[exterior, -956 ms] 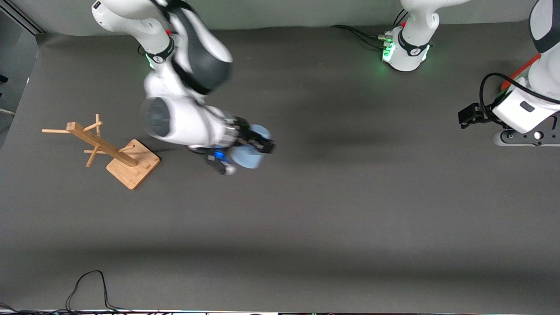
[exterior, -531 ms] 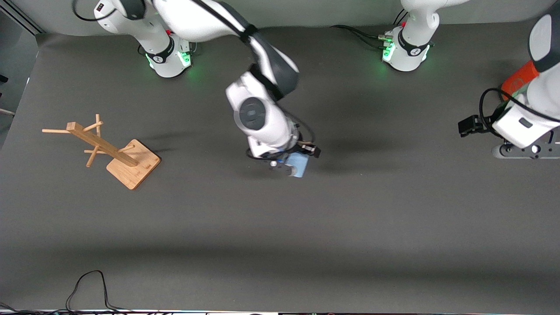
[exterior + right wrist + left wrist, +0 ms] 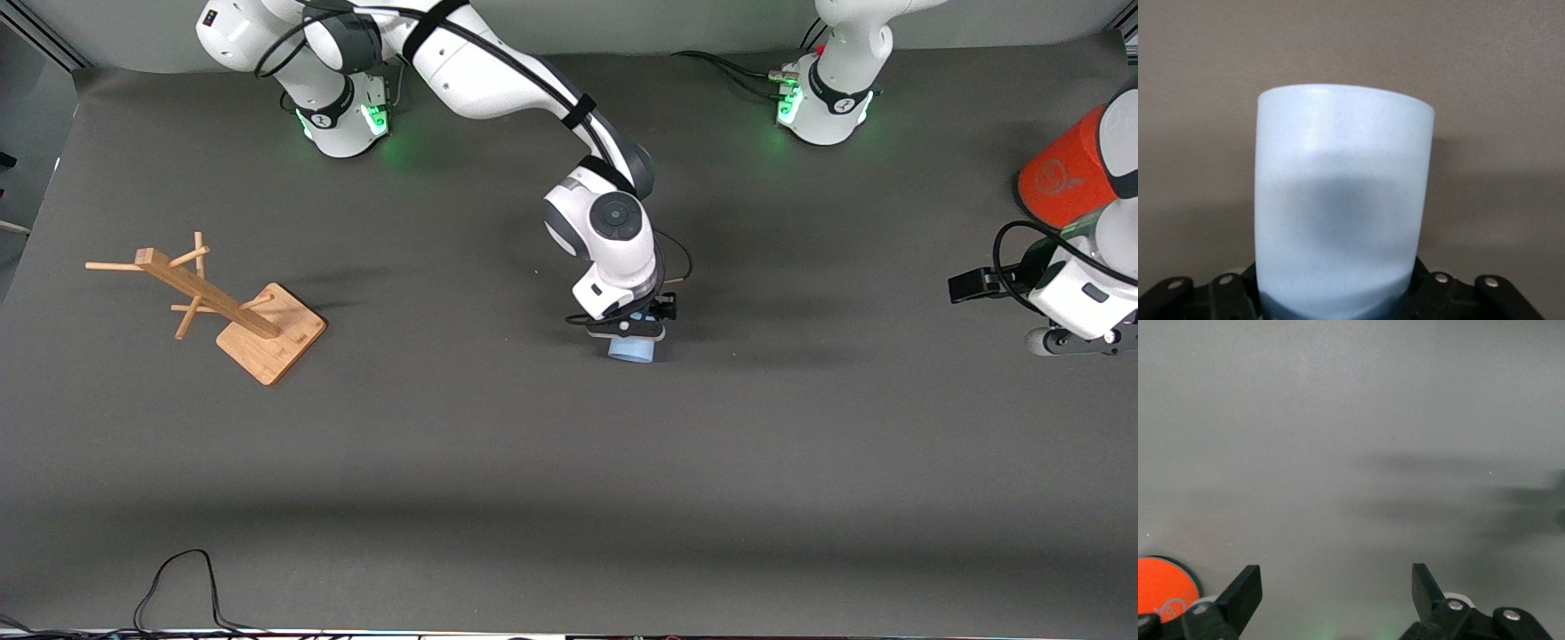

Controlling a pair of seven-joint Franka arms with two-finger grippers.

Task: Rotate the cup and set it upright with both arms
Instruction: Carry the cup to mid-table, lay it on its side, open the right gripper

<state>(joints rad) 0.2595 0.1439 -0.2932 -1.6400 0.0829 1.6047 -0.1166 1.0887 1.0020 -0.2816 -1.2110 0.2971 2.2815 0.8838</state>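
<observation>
1. Cup [image 3: 631,348] light blue, clasped in right claw [image 3: 633,331] over middle of dark table [image 3: 569,462]; fills right wrist view [image 3: 1341,200].
2. Left claw [image 3: 1337,590] spread wide and holding nothing, waiting over left arm's end of table, beside orange-red cylinder [image 3: 1062,173].
3. Wooden rack [image 3: 222,307] standing toward right arm's end, well apart from cup.
</observation>
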